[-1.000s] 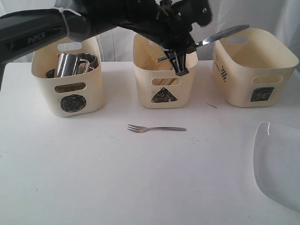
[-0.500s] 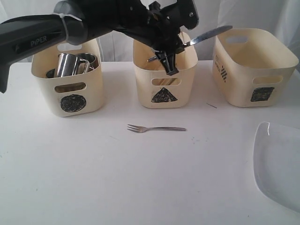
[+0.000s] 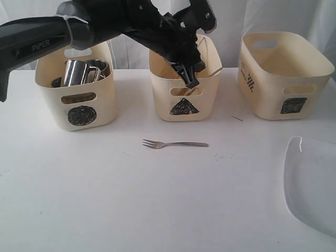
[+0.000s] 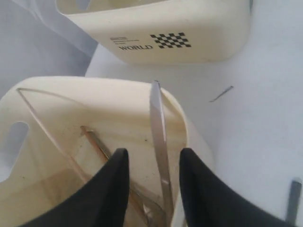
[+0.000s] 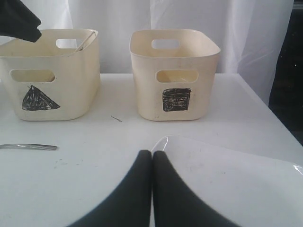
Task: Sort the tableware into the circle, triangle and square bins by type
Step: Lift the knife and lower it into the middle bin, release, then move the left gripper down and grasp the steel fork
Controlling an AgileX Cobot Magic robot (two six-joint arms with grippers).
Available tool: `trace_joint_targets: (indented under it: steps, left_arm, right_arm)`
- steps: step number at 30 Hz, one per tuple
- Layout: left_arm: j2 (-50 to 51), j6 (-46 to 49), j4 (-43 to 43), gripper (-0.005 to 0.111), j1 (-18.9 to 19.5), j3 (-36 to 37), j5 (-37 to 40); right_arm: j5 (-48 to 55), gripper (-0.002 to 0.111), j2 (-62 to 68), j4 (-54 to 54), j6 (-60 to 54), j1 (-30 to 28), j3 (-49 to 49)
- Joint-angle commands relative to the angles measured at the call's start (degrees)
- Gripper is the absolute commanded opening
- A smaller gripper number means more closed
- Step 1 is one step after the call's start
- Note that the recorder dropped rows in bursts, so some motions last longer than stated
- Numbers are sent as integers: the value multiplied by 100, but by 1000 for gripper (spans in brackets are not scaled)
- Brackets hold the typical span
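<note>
Though the arm masks it in the exterior view, the left wrist view shows the knife leaning inside the triangle bin, between the parted fingers of the left gripper. Right gripper pressed together. White table, white curtain.

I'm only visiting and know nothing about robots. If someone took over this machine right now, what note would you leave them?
Left gripper: open over the triangle bin; the knife stands in the bin, loose between the fingers.
Right gripper: shut, empty, at the clear plate edge.
Done: mugs in the circle bin, chopsticks in the triangle bin.
Left: fork on the table, likely for the triangle bin; plate, likely for the square bin.
</note>
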Motion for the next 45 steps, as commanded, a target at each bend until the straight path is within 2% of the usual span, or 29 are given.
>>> trace_joint_targets:
  steps: [1,4,9,11,16,19,32,45]
  left_arm:
    - [-273,-100,-331,40,-7,21,1168]
    - [-474,-87,-546,37,-7,21,2378]
    - [-406,-51,-546,37,-7,54,3426]
    - [-340,41,-510,39,-7,116,3415]
    - [-101,328,-510,52,-7,354,3032]
    - [57,338,-456,56,-7,435,2846]
    - [667,489,-200,57,-7,435,2405]
    - [797,481,65,56,-7,435,2085]
  right_arm:
    - [-42,0,-39,-29,-9,13,33]
    - [-42,0,-39,-29,-9,13,33]
    - [-42,0,-39,-29,-9,13,33]
    - [-52,0,-39,-29,-9,13,33]
    - [-52,0,-39,-29,-9,13,33]
    - [-52,0,-39,-29,-9,13,33]
    - [-42,0,-39,-29,-9,13,33]
    - [-55,0,-39,-29,-9,13,33]
